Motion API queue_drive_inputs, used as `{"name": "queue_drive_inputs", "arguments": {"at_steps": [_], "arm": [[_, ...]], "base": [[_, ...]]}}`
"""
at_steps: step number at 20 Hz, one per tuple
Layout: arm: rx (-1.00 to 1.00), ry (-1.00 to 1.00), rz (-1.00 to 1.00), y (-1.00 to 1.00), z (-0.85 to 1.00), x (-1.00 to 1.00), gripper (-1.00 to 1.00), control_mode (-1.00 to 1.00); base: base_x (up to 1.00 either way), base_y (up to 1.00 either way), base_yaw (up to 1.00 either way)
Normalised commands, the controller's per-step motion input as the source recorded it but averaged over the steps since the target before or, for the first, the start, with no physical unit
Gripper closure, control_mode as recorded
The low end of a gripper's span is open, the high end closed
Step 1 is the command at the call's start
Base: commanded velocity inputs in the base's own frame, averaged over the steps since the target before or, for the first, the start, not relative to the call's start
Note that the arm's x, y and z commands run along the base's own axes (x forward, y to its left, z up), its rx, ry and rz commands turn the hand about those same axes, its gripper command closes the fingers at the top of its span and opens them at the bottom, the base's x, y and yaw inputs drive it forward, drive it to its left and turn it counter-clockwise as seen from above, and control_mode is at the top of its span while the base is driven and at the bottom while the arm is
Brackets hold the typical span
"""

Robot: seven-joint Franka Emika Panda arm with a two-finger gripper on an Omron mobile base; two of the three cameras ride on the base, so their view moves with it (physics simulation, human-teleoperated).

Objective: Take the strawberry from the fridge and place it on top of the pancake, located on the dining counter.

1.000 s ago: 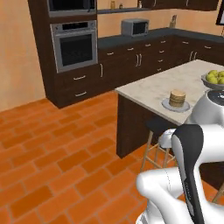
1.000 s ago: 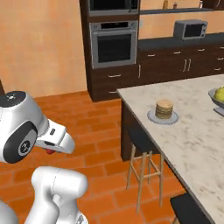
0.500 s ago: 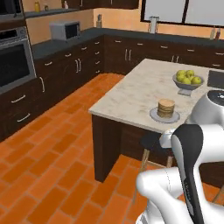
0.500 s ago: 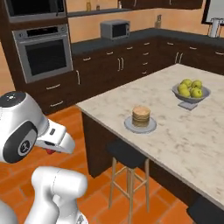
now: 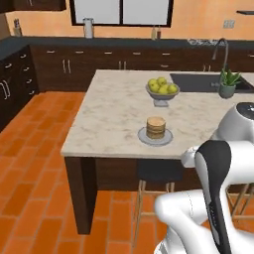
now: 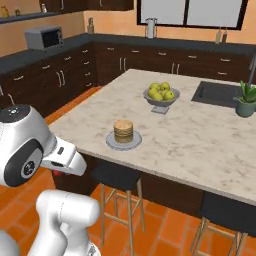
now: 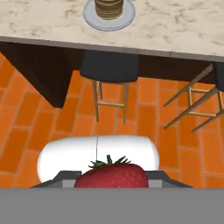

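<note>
**A:** Left base view, setting first?

**B:** Kitchen, orange brick floor, dark wall cabinets under a window. Centre: the dining counter, entered as the table (image 5: 106, 111), pale marbled top on a dark wood base. On it: one pancake (image 5: 156, 127) stack on a grey plate (image 5: 143, 137), near the front edge; one fruit bowl (image 5: 161, 91) of yellow-green fruit behind it; a sink (image 5: 198, 82) and a potted plant (image 5: 227, 84) to the right. A dark stool (image 5: 158, 173) is tucked under the edge.

**A:** Right base view?

**B:** Same table, seen from the other side. Pancake on its plate just above the stool, bowl beyond it. The arm's white wrist sits at the left, higher than the tabletop and out over the floor; a small patch of red shows beneath it.

**A:** Hand view?

**B:** The strawberry (image 7: 114, 175), red with green leaves on top, sits between the fingertips of the hand (image 7: 113, 178), which is clenched on it. Brick floor and stool lie ahead; the table edge and the pancake plate are at the top.

**A:** The relation that matters?

**B:** The pancake lies ahead of the hand and below it, slightly to the left in the hand's own picture. In my judgement the fruit must be carried forward over the table edge before release.
</note>
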Motion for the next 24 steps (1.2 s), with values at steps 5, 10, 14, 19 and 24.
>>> {"name": "queue_drive_inputs", "arguments": {"at_steps": [5, 10, 14, 19, 24], "arm": [[0.0, 0.0, 0.0, 0.0, 0.0, 0.0, 1.0, 1.0], [0.0, 0.0, 0.0, 0.0, 0.0, 0.0, 1.0, 1.0], [0.0, 0.0, 0.0, 0.0, 0.0, 0.0, 1.0, 1.0], [0.0, 0.0, 0.0, 0.0, 0.0, 0.0, 1.0, 1.0], [0.0, 0.0, 0.0, 0.0, 0.0, 0.0, 1.0, 1.0]], "base": [[0.8, 0.61, -0.37], [0.69, 0.18, -0.18], [0.43, 0.0, -0.33], [0.35, 0.1, -0.35], [0.61, 0.21, -0.17]]}}
